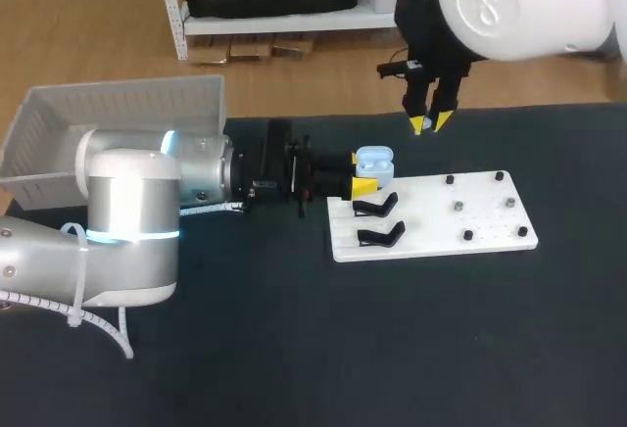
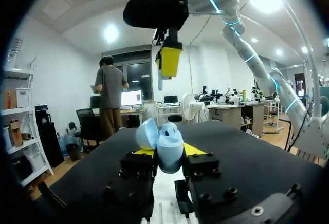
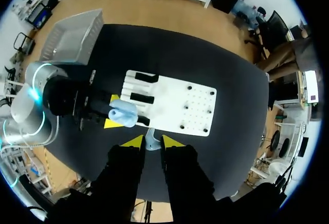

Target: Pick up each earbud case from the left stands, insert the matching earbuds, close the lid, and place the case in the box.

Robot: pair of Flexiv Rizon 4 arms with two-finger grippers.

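Left gripper (image 2: 169,151) clasps case (image 1: 374,163), right gripper (image 1: 432,121) earbud (image 3: 150,143)

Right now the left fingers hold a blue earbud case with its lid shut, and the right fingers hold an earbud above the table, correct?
Not quite: the left wrist view shows the lid open, tipped back. The rest stands: left fingers grip the earbud case, right fingers hold an earbud above the table.

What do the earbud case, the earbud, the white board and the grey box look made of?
Earbud case: smooth pale-blue plastic, slightly glossy, soft highlights.
Earbud: pale, likely similar plastic; too small to be sure.
White board: flat, matte, probably plastic, possibly painted.
Grey box: moulded plastic, judging by its ribbed walls.
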